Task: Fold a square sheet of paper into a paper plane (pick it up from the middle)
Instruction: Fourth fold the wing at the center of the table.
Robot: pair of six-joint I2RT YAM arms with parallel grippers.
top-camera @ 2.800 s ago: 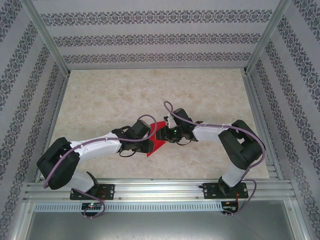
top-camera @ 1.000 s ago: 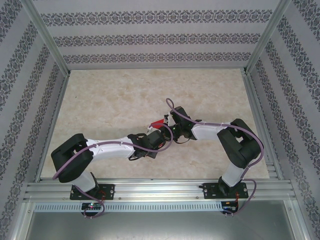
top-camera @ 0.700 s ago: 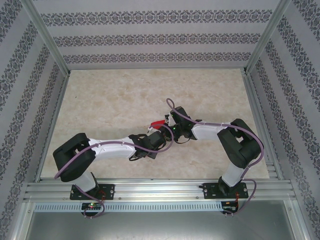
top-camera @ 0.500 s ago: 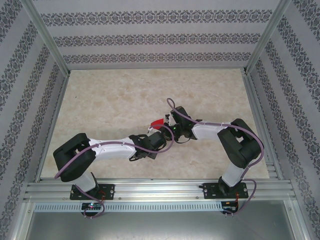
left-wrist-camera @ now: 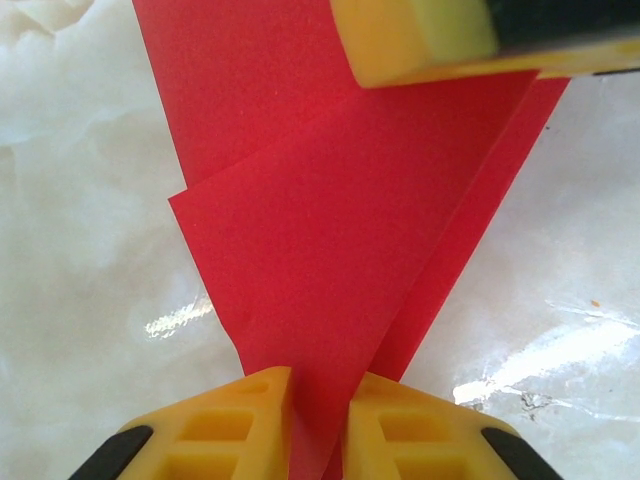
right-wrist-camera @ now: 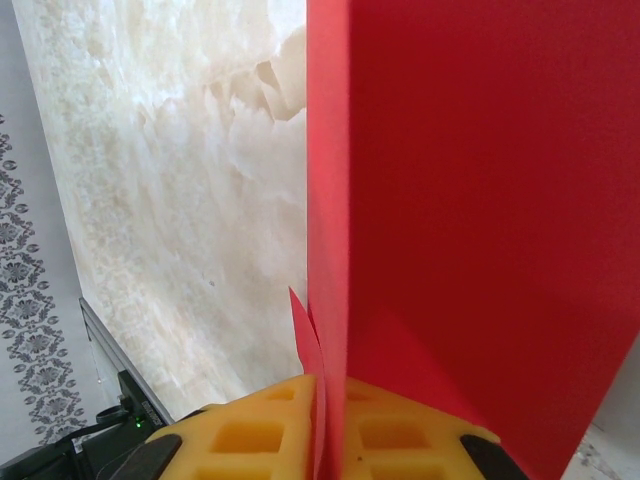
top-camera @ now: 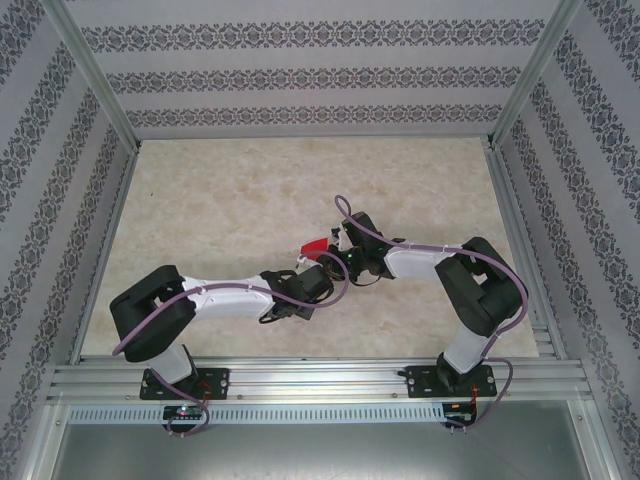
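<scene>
White arm links (top-camera: 220,297), black joints (top-camera: 487,295), purple cables (top-camera: 337,207), yellow lattice-moulded end effector fingers (left-wrist-camera: 230,425), black bases (top-camera: 185,385)

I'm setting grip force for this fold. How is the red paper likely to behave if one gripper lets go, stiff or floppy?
Probably light and floppy: the red paper is thin, pinched by the left gripper and right gripper. Its folds likely stiffen it; in the right wrist view one edge stands straight. Its smooth surface may slip from a loose pinch.
</scene>
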